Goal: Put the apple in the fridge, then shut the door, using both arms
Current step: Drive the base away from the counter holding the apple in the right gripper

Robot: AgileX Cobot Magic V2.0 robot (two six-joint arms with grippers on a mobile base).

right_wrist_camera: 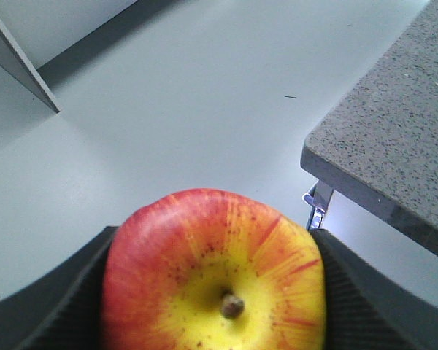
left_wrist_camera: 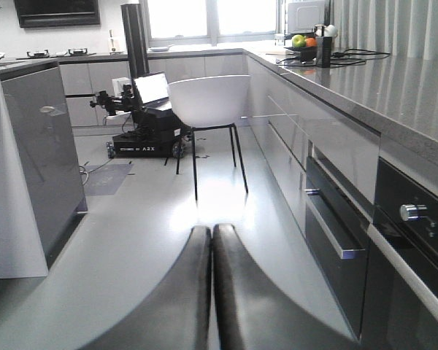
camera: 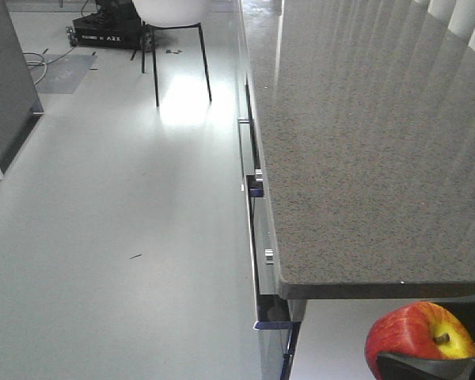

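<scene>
- The apple (right_wrist_camera: 213,248), red with a yellow patch around its stem dimple, sits clamped in the right tool (right_wrist_camera: 213,313), stem end facing the wrist camera.
- The dark ribbed fingers (right_wrist_camera: 55,299) of that tool press against the apple's two sides, so the tool is held as wide as the fruit.
- In the front view the apple (camera: 416,336) shows at the lower right, just past the near edge of the speckled grey table (camera: 364,142), with part of the tool under it.
- It is held in the air over the pale grey floor (camera: 127,222), near the table's corner and not touching it.
- The left tool (left_wrist_camera: 212,240) is narrow: its two black fingers lie pressed together with nothing between them, pointing along the floor.
- A white shell chair (left_wrist_camera: 208,102) on thin black legs stands ahead of it.
- Behind the chair is a black wheeled base (left_wrist_camera: 142,142) carrying an open laptop (left_wrist_camera: 152,87).
- Drawer fronts with metal bar handles (left_wrist_camera: 336,237) run under the table.
- Fruit (left_wrist_camera: 303,41) lies at the table's far end.
</scene>
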